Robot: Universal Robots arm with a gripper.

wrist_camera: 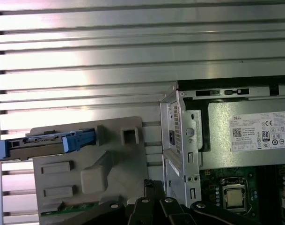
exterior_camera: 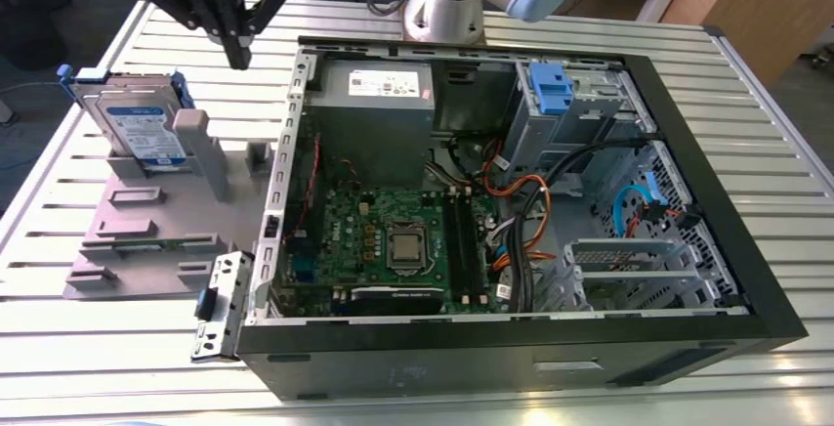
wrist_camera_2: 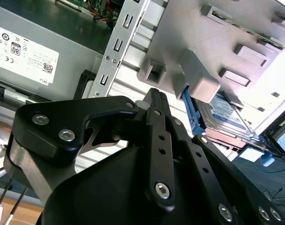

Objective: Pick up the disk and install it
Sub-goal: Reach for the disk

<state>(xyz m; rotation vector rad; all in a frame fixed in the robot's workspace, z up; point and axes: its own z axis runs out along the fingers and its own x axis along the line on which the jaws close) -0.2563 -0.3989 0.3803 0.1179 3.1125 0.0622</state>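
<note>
The disk (exterior_camera: 137, 128) stands on edge in a grey fixture (exterior_camera: 156, 235) on the exterior view's left, silver with a blue-and-white label and blue rails. My gripper (exterior_camera: 238, 55) hangs above the table just behind the fixture, between the disk and the open computer case (exterior_camera: 521, 353). Its black fingers are shut together with nothing between them. In the second wrist view the gripper (wrist_camera_2: 154, 96) points toward the fixture (wrist_camera_2: 217, 42), with the disk (wrist_camera_2: 224, 110) beyond it. The first wrist view has the disk (wrist_camera: 44, 143) edge-on in the fixture (wrist_camera: 114, 159), apart from the gripper (wrist_camera: 151, 185).
The case holds a grey power supply (exterior_camera: 371, 104), a green motherboard (exterior_camera: 391, 240) and a drive bay with a blue holder (exterior_camera: 548, 89). A loose metal bracket (exterior_camera: 222, 304) lies by the case's front corner. The arm's base (exterior_camera: 443, 6) stands behind the case on the slatted table (exterior_camera: 104, 348).
</note>
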